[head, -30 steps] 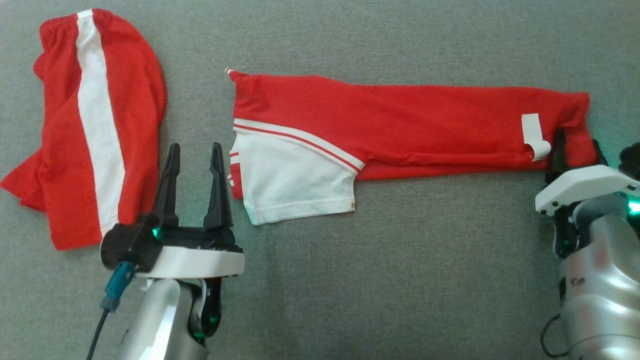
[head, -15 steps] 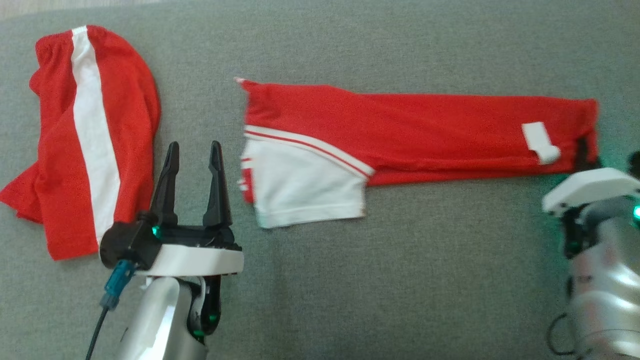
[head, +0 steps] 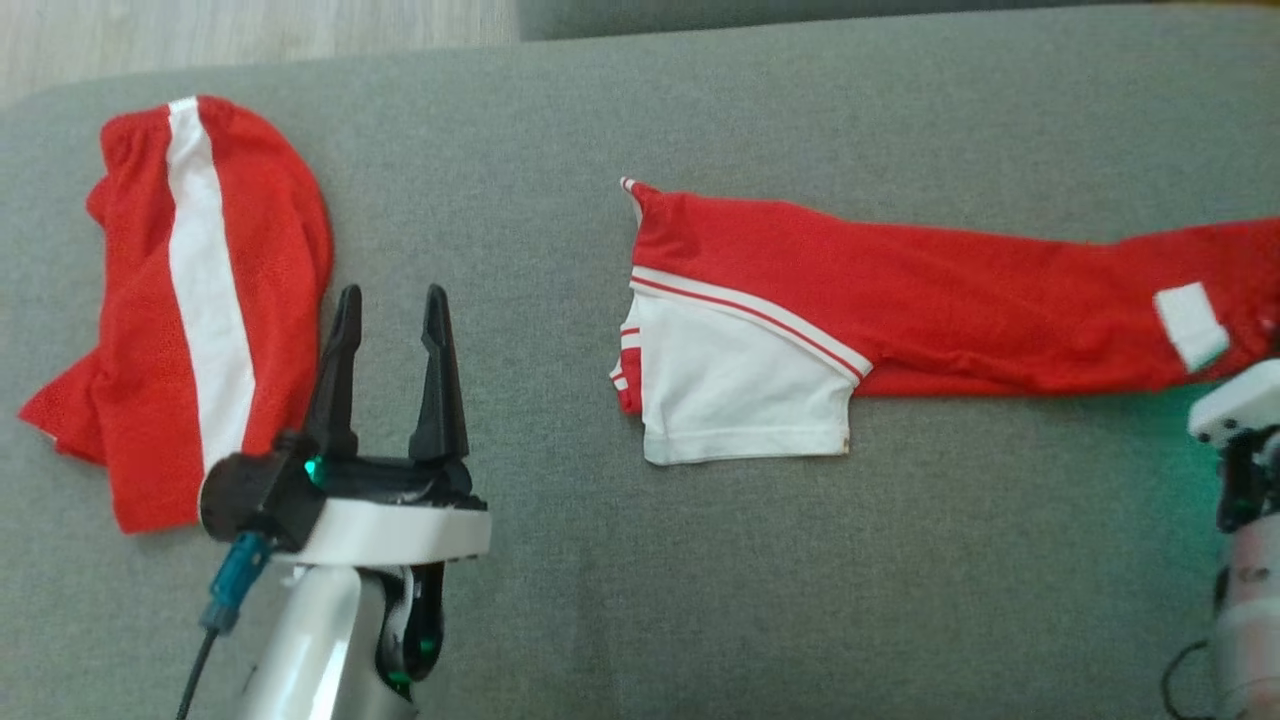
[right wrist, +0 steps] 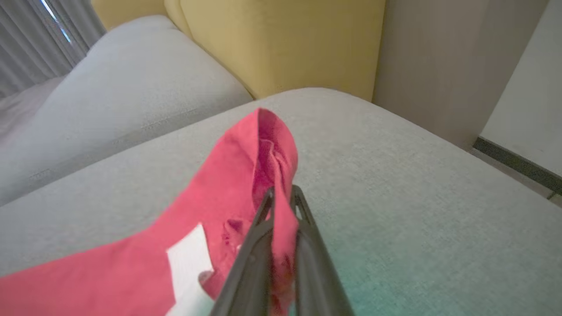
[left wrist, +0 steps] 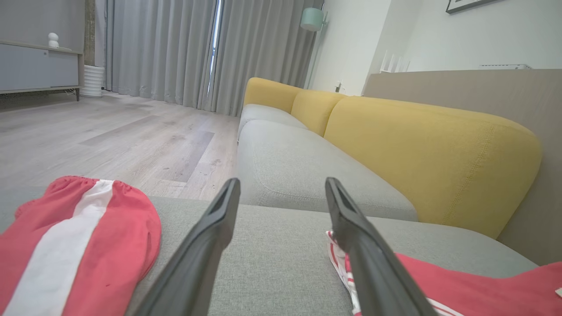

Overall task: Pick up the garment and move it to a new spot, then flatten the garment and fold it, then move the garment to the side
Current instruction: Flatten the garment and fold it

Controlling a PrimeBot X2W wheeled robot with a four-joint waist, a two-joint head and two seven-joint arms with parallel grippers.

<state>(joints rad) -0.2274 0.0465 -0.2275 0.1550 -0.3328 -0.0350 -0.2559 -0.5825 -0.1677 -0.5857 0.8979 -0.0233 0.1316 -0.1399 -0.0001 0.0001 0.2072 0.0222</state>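
Currently the garment (head: 900,300), a long red piece with a white panel (head: 740,400) at its left end, is lying stretched across the grey seat cushion (head: 700,600), running from the middle off to the right. The right gripper (right wrist: 283,191) is pinching its right end: the two dark fingers (right wrist: 250,263) are sitting nearly together with a fold of red fabric caught between them, and the cloth there is rising in a small peak while the rest is lying flat. A white label (right wrist: 189,263) is showing on the red fabric just left of the pinch, and green light is falling on the cushion near that arm.

The left gripper (head: 391,295) is hovering at the near left with its fingers (head: 437,380) standing wide apart and nothing between them, pointing toward the far side. It is sitting between the garment's white panel, well apart on its right, and another red cloth (head: 200,300) with a white stripe, which is lying bunched on the left part of the cushion, just beside the gripper's left finger. Beyond the cushion a yellow backrest (left wrist: 417,149) and a wooden floor (left wrist: 109,131) are showing
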